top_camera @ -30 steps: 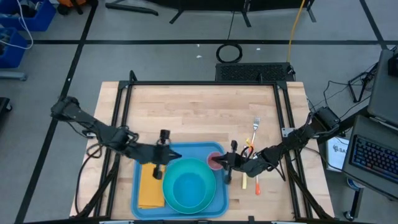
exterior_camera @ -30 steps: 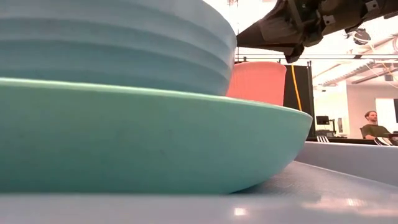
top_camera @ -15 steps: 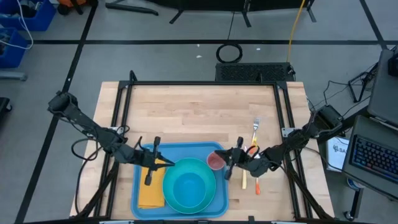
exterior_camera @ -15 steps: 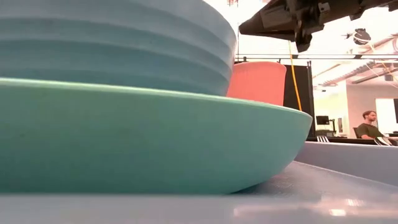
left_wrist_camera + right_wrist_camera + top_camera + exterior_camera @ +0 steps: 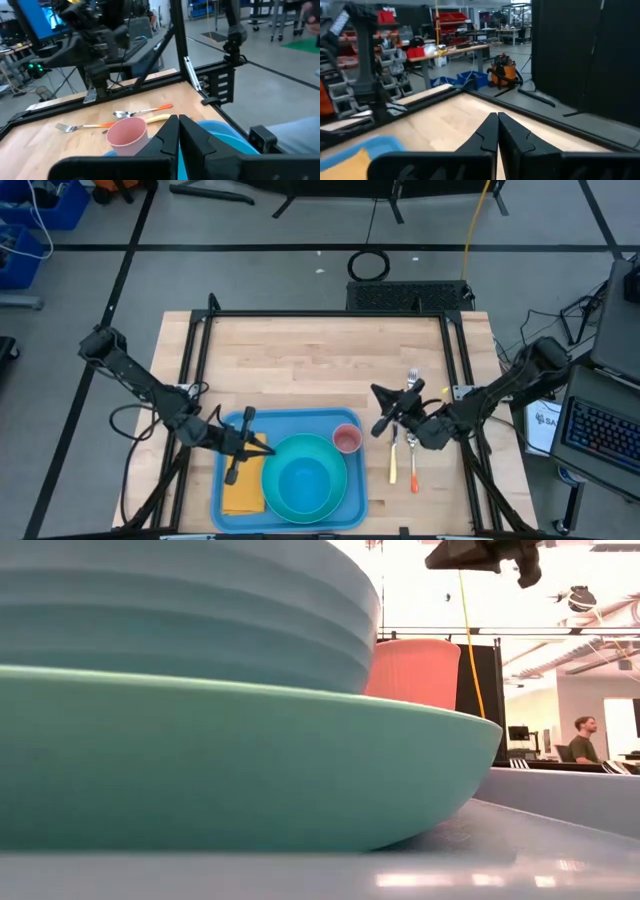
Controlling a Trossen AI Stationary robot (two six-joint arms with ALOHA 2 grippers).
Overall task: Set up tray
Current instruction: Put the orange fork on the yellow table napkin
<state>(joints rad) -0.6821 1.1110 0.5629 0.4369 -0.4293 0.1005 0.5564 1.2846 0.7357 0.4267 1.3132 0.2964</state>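
The blue tray [image 5: 228,502] lies at the table's near edge. On it rest a turquoise plate [image 5: 303,446] bearing a blue bowl [image 5: 303,482], a pink cup [image 5: 347,441] upright at its far right corner, and a yellow napkin [image 5: 243,488] flat on its left side. My left gripper [image 5: 262,447] hovers shut over the tray's left part, above the napkin, pointing level toward the cup [image 5: 127,137]. My right gripper [image 5: 388,412] is shut and raised above the table, to the right of the tray and clear of the cup [image 5: 415,670].
A fork [image 5: 410,385], a spoon [image 5: 140,112] and a yellow-handled utensil [image 5: 393,465] lie on the wood to the right of the tray, below my right gripper. Bare wood [image 5: 320,365] fills the table's far half. A black frame rail [image 5: 325,314] borders the table.
My left gripper has drawn back toward the table's left edge, tipping up to level over the tray's left part. My right gripper has risen from beside the cup and gone toward the right and far edges, rolling its wrist. The cup has stayed upright on the tray.
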